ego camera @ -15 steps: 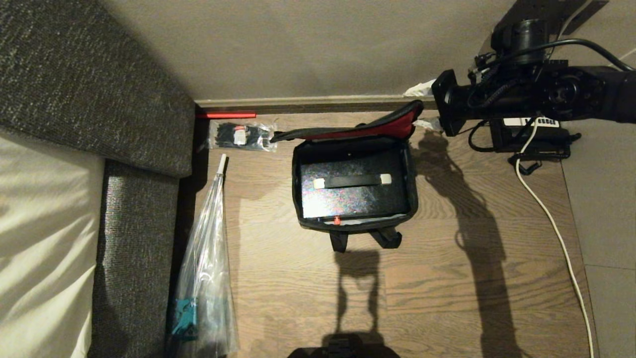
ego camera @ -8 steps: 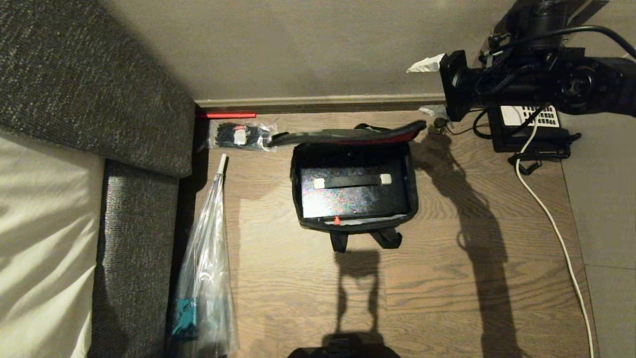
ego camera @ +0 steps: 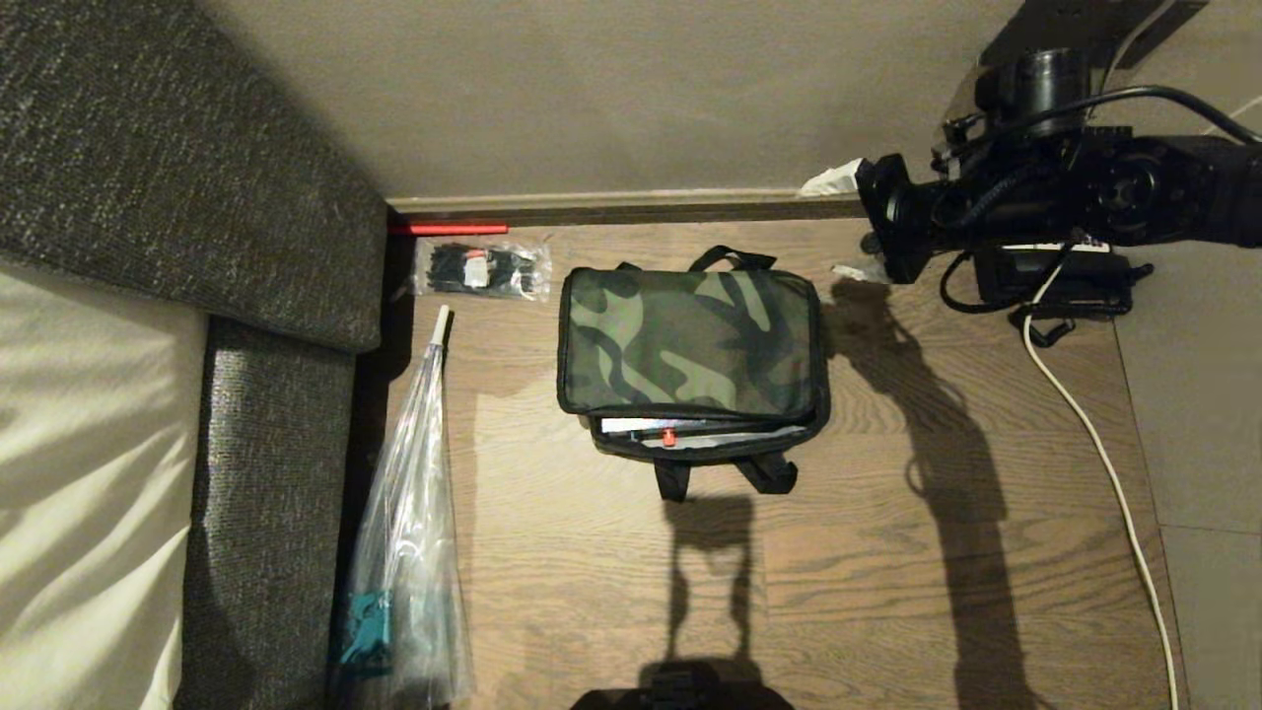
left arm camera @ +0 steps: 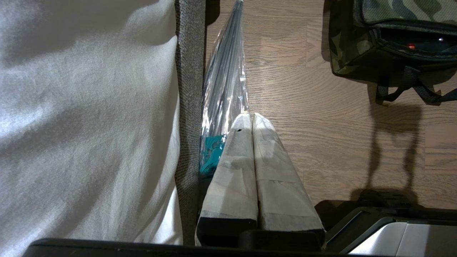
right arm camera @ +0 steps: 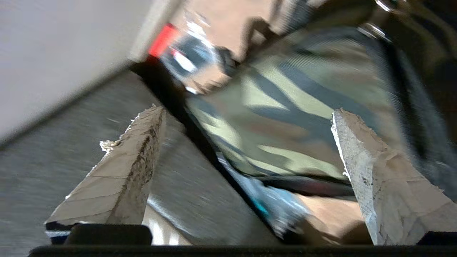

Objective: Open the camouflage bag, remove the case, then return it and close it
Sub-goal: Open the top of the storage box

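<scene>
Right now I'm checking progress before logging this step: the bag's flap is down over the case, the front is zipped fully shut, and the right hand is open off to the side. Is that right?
Not quite. The bag has its flap down, but the front is not zipped: the head view shows a gap with the case and its red button visible. The right hand is open, clear of the bag.

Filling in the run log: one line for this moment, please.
camouflage bag: lid down, unzipped | case: inside | right pincer: open, empty | left pincer: shut, parked
</scene>
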